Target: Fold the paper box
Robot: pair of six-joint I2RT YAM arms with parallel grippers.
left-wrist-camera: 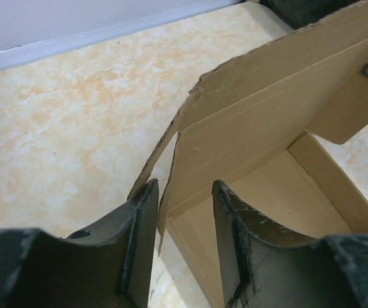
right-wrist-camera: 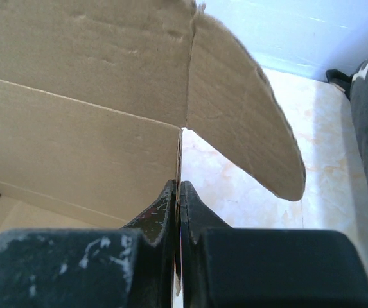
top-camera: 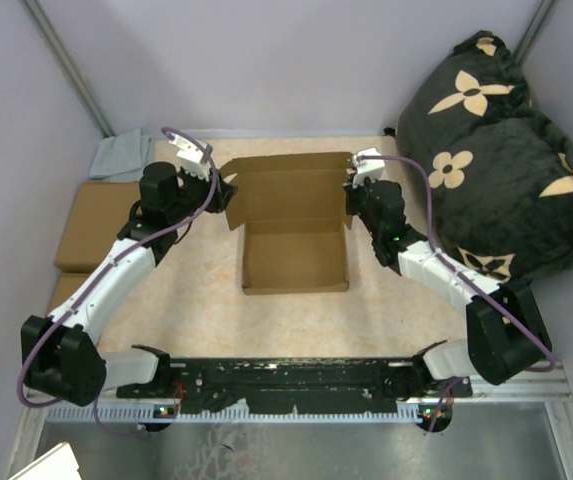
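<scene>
My left claw (left-wrist-camera: 184,187) stands apart, its two fingers (left-wrist-camera: 139,244) straddling the thin edge at the left far corner of the paper box (top-camera: 296,255). The cardboard runs up between them, and I cannot tell whether either finger presses on it. My right claw (right-wrist-camera: 178,186) is pressed together on the box's right far corner, with a single thickness of cardboard pinched between its tips, right where the wall meets the lid's crease. The box sits in the middle of the bench (top-camera: 196,300), between my two arms, with its tray towards my bases. It is plain brown corrugated card. The tray is shallow and rectangular, its near and side walls stand upright, and inside it shows only its own bare floor. At the far side the wide lid panel (top-camera: 286,185) rises from the back wall and leans away from me. A rounded flap (right-wrist-camera: 248,115) juts out beside my right claw, and a matching one sits at the left end. To my left, flat brown boxes (top-camera: 96,225) lie against the wall, with a grey cloth (top-camera: 121,158) just beyond them. To my right a black cushion (top-camera: 496,150) with tan flowers fills the corner, well apart from the box.
</scene>
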